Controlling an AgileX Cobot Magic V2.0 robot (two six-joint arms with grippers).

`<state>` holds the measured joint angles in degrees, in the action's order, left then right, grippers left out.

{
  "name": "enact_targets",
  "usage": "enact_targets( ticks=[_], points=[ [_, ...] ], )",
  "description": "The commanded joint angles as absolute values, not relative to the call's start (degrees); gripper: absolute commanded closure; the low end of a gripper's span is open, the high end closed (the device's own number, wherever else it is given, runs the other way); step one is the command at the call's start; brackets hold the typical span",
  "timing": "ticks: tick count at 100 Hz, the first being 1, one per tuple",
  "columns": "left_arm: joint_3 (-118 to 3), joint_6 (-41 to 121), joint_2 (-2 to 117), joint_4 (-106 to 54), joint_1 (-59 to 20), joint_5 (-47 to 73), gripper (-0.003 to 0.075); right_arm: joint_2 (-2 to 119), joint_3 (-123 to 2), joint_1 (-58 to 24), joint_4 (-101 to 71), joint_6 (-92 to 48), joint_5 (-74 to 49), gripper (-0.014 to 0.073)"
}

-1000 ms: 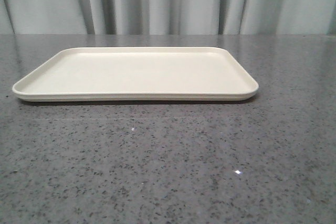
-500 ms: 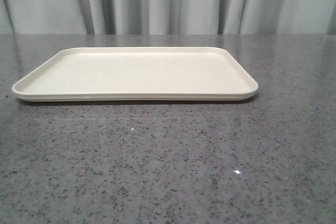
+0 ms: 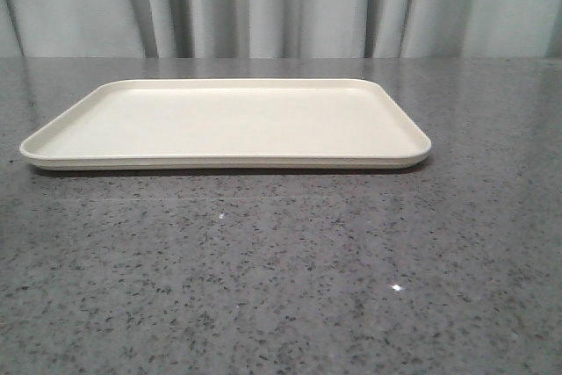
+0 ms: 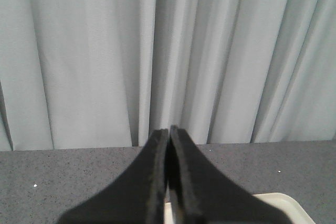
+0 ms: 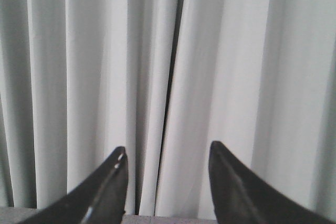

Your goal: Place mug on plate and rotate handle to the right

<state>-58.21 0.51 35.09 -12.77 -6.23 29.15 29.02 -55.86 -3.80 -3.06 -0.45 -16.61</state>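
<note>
One plate (image 3: pixel 226 125) on table (image 3: pixel 281 278) | left tool (image 4: pixel 169 130) closed above its corner

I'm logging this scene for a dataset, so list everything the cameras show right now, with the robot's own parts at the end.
plate: one, cream-white, lying flat on the table toward the far side, nothing on it; a corner also shows in the left wrist view.
table: one, dark grey speckled, fills the front view's lower part.
curtain: one, pale grey-white, pleated, hanging behind the table.
mug: none in any view.
left gripper: one, black, fingers closed together, nothing between them, raised over the table.
right gripper: one, black, fingers apart, nothing between them, facing the curtain.
</note>
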Motion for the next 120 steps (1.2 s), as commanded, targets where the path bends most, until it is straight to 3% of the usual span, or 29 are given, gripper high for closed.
enact_targets(
  ticks=[1, 49, 83, 120],
  points=[
    [-60.1, 0.0, 35.6, -13.6, -6.2, 25.8, 0.0738, 30.0, -57.8, -3.9, -3.1, -1.1, -10.7, 0.0218],
    [-60.1, 0.0, 35.6, -13.7, -6.2, 27.2, 0.0732, 30.0, -57.8, -3.9, -3.1, -1.1, -9.6, 0.0218],
    [-61.2, 0.0, 35.6, -14.4, -6.2, 29.5, 0.0490, 30.0, -57.8, -3.9, -3.1, -1.1, -9.7, 0.0218],
    [-74.2, 0.0, 43.1, -14.5, -6.2, 44.6, 0.0449, 30.0, -57.8, -3.9, -3.1, -1.1, -12.3, 0.0218]
  ],
)
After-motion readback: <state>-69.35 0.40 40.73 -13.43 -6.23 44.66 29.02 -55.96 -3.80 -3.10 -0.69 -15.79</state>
